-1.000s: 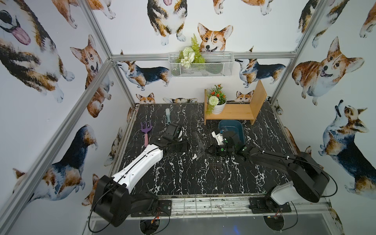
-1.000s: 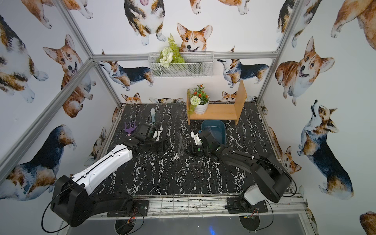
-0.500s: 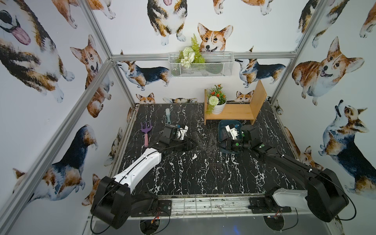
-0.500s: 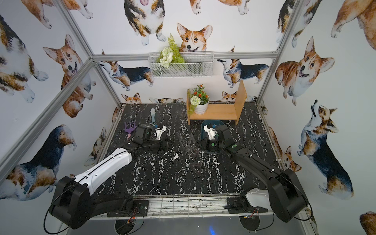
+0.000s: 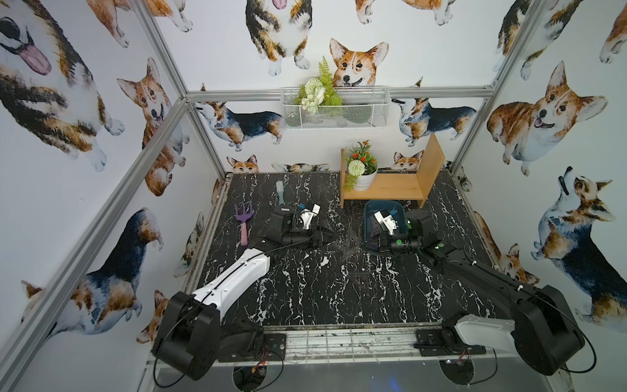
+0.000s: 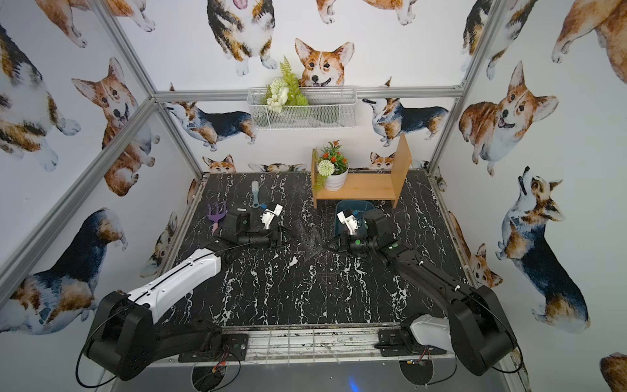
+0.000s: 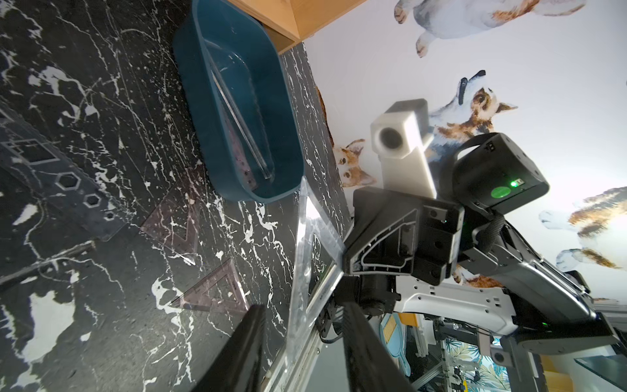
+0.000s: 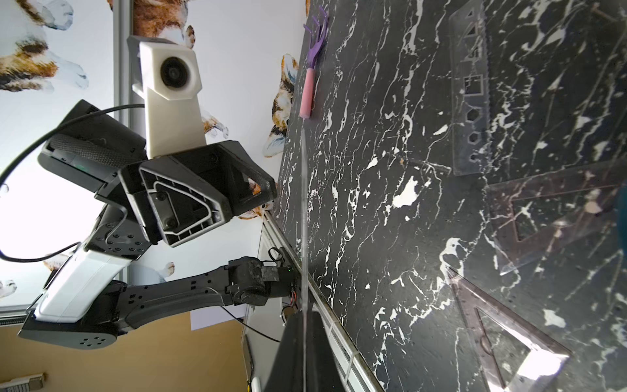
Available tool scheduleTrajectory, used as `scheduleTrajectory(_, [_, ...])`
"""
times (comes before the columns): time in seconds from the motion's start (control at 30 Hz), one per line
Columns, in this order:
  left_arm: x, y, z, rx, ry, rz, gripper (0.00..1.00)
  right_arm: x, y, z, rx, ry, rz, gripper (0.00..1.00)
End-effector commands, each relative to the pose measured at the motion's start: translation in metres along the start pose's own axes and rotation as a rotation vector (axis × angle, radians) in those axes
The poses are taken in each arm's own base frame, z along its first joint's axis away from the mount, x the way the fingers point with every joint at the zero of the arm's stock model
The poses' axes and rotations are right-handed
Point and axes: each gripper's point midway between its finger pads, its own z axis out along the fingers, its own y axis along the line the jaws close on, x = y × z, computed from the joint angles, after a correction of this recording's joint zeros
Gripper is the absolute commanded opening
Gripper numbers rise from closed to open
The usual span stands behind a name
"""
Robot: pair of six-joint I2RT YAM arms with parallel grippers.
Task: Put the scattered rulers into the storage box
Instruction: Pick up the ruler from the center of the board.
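Note:
A clear triangular ruler (image 7: 302,244) stands on edge above the table, and my right gripper (image 8: 304,315) is shut on it. In both top views it hangs between the arms (image 5: 349,242) (image 6: 314,242). My left gripper (image 7: 302,305) is open, its fingers either side of the ruler's lower edge with gaps showing. The teal storage box (image 7: 190,68) (image 5: 369,210) sits just behind my right gripper (image 5: 364,242) and holds a long clear ruler (image 7: 237,115). Two purple-tinted rulers (image 7: 176,227) (image 7: 217,292) and a long stencil ruler (image 8: 470,101) lie flat on the table.
A purple-and-pink toy fork (image 5: 243,224) and a pale blue brush (image 5: 280,191) lie at the back left. A wooden shelf (image 5: 390,186) with a potted plant (image 5: 361,169) stands right behind the box. A white mesh basket (image 5: 336,108) hangs on the back wall.
Both grippers have shifted right toward the box, with the clear ruler between them. Most of that move came early; little has changed in the last half second.

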Motion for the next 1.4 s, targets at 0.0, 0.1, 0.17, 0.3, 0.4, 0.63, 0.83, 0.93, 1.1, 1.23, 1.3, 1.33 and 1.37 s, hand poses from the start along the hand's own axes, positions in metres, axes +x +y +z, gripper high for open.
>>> scheduleTrajectory(0.0, [-0.001, -0.009, 0.000, 0.049, 0.002, 0.018, 0.43, -0.005, 0.024, -0.002, -0.086, -0.003, -0.029, 0.00])
scheduleTrajectory(0.1, [0.000, -0.014, -0.001, 0.079, 0.000, 0.016, 0.42, -0.006, 0.029, -0.003, -0.107, -0.008, -0.030, 0.00])
scheduleTrajectory(0.17, [0.001, -0.018, -0.001, 0.097, 0.001, 0.017, 0.42, -0.007, 0.031, -0.004, -0.118, -0.011, -0.027, 0.00])
scheduleTrajectory(0.3, [0.004, -0.022, 0.001, 0.116, 0.015, 0.020, 0.42, -0.006, 0.034, -0.003, -0.140, -0.015, -0.019, 0.00])
scheduleTrajectory(0.4, [0.008, -0.031, 0.004, 0.148, 0.030, 0.031, 0.42, -0.005, 0.035, -0.001, -0.146, -0.016, -0.019, 0.00])
scheduleTrajectory(0.63, [0.015, -0.030, 0.011, 0.144, 0.057, 0.033, 0.38, -0.004, 0.038, 0.006, -0.161, -0.001, -0.019, 0.00])
scheduleTrajectory(0.83, [0.013, -0.034, 0.009, 0.148, 0.051, 0.040, 0.32, -0.006, 0.040, 0.006, -0.164, -0.001, -0.024, 0.00])
scheduleTrajectory(0.93, [0.013, -0.032, 0.010, 0.144, 0.052, 0.037, 0.27, -0.004, 0.038, 0.007, -0.160, 0.005, -0.023, 0.00])
scheduleTrajectory(1.1, [0.016, -0.031, 0.010, 0.150, 0.054, 0.028, 0.20, 0.001, 0.034, 0.006, -0.158, 0.012, -0.017, 0.00])
scheduleTrajectory(1.23, [0.015, -0.035, 0.009, 0.170, 0.057, 0.029, 0.14, 0.002, 0.032, 0.007, -0.157, 0.018, -0.017, 0.00])
scheduleTrajectory(1.3, [0.015, -0.036, 0.009, 0.172, 0.059, 0.027, 0.10, 0.001, 0.032, 0.008, -0.157, 0.019, -0.018, 0.07])
scheduleTrajectory(1.33, [0.015, -0.035, 0.009, 0.171, 0.060, 0.024, 0.09, 0.001, 0.032, 0.008, -0.157, 0.017, -0.020, 0.09])
scheduleTrajectory(1.37, [0.016, -0.035, 0.010, 0.169, 0.062, 0.022, 0.07, 0.000, 0.033, 0.007, -0.157, 0.013, -0.024, 0.14])
